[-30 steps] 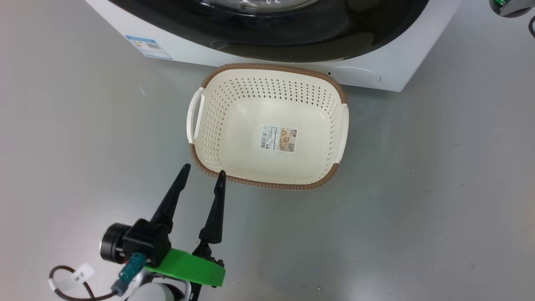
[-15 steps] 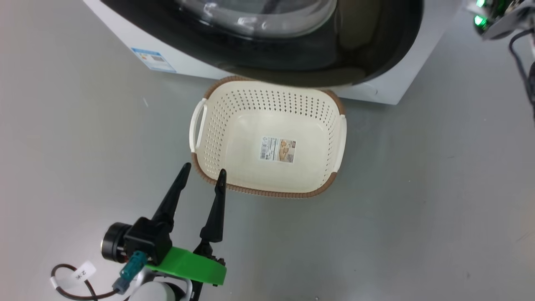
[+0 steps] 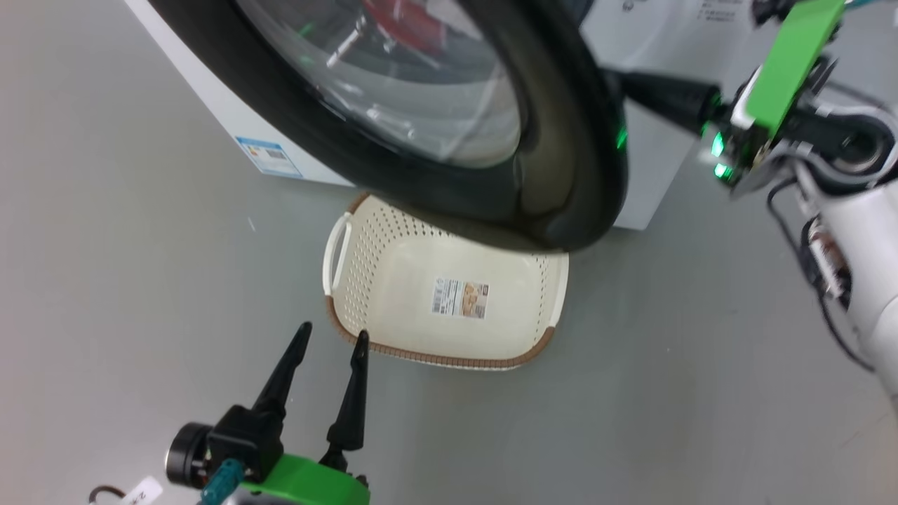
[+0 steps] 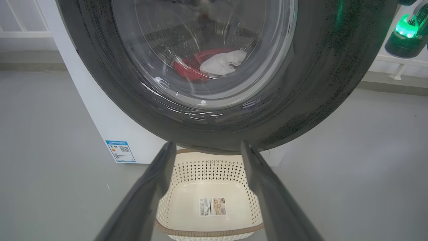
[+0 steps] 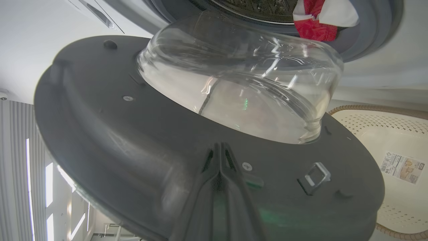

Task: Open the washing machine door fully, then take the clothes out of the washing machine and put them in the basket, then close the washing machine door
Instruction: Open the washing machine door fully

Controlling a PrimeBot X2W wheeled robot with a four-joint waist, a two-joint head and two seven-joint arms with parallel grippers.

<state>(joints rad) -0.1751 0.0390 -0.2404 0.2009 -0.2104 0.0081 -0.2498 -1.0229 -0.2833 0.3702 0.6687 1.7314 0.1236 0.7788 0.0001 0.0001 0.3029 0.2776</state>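
Observation:
The washing machine door (image 3: 561, 175), black-rimmed with a bulging glass bowl (image 5: 240, 87), stands partly swung out from the white washing machine (image 3: 210, 91) and overhangs the far edge of the basket (image 3: 435, 359). My right gripper (image 3: 631, 81) is shut, its tips pressed against the door's dark inner face (image 5: 100, 134) near the latch side, holding nothing. Red and white clothes (image 4: 209, 63) lie in the drum, also seen past the glass (image 5: 314, 20). My left gripper (image 3: 332, 335) hangs open and empty just in front of the basket's near left corner (image 4: 207, 231).
Grey floor (image 3: 701, 365) spreads around the basket and machine. A blue label (image 3: 269, 156) marks the machine's lower front. My right forearm (image 3: 856, 238) with its cables stands at the right edge, beside the machine.
The head camera has tilted up. The door has swung further out over the basket, and my right gripper has come into view behind its edge. The left gripper stays open in place.

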